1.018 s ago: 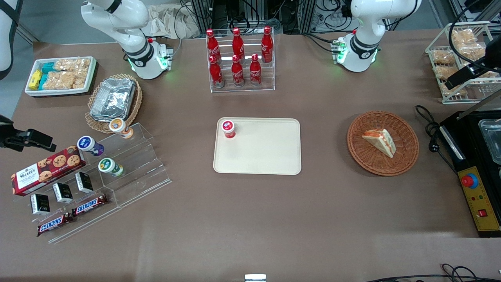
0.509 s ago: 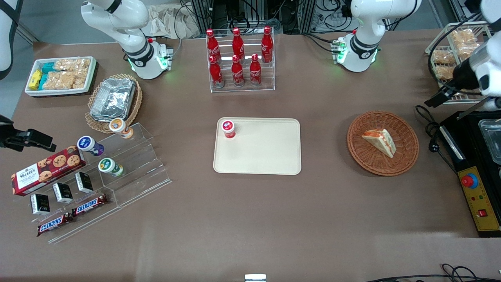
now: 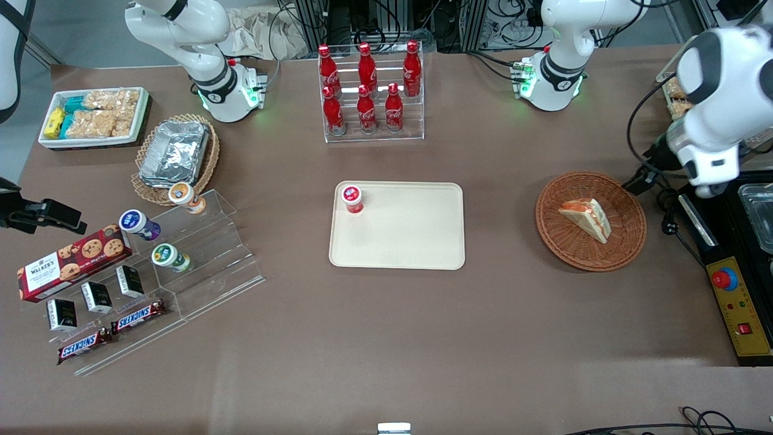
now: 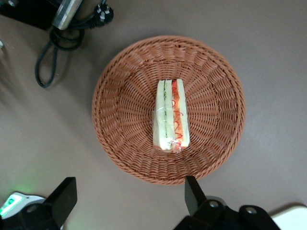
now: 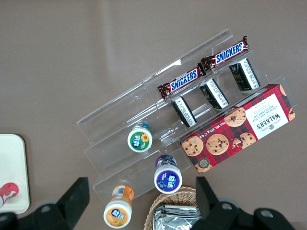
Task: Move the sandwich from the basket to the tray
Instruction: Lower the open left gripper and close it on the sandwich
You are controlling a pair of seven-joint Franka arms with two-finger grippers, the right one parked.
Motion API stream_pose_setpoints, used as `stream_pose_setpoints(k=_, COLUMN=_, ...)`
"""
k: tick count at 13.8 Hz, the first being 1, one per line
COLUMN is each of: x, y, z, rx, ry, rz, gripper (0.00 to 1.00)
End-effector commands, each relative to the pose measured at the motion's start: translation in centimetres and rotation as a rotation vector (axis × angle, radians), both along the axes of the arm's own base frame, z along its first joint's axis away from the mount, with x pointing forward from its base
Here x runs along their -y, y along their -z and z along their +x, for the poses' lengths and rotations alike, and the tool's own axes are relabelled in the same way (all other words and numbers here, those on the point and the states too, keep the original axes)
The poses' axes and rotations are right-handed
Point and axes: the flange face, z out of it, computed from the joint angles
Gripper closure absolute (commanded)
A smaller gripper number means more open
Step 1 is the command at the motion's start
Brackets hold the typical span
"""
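Sandwich (image 3: 586, 219) lying in basket (image 3: 625, 241), right of frame centre. Gripper (image 4: 129, 203) hovering above, jaws spread wide and empty. Slippery wrap, probably; could squirt free or crush. Tray (image 3: 410, 241) empty but for cup (image 3: 352, 198) at one corner.

A small triangular clear-wrapped sandwich (image 3: 586, 219) of white bread with orange-red filling lies in the round reddish-brown woven wicker basket (image 3: 590, 220). The left arm's gripper (image 3: 635, 183) hangs high above the basket's rim, toward the working arm's end. The flat cream-beige rectangular plastic tray (image 3: 397, 225), well apart from the basket, carries a red-lidded cup (image 3: 352, 198) at one corner.
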Motion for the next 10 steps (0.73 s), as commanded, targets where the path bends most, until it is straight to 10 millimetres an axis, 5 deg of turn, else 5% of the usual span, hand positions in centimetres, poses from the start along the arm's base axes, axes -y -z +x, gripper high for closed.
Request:
stream_pose_setpoints(k=1, x=1.9, y=5.1, z=1.4, rx=-0.005, ry=-0.041, rz=0.041, gripper=0.0)
stream_pose_setpoints(k=5, x=2.3, y=10.2, z=2.8, rx=-0.016, ry=-0.018, rz=0.043, gripper=0.0)
stream_pose_setpoints(k=10, x=2.3, y=14.9, z=1.7, rx=-0.051, ry=0.034, rz=0.076, gripper=0.0)
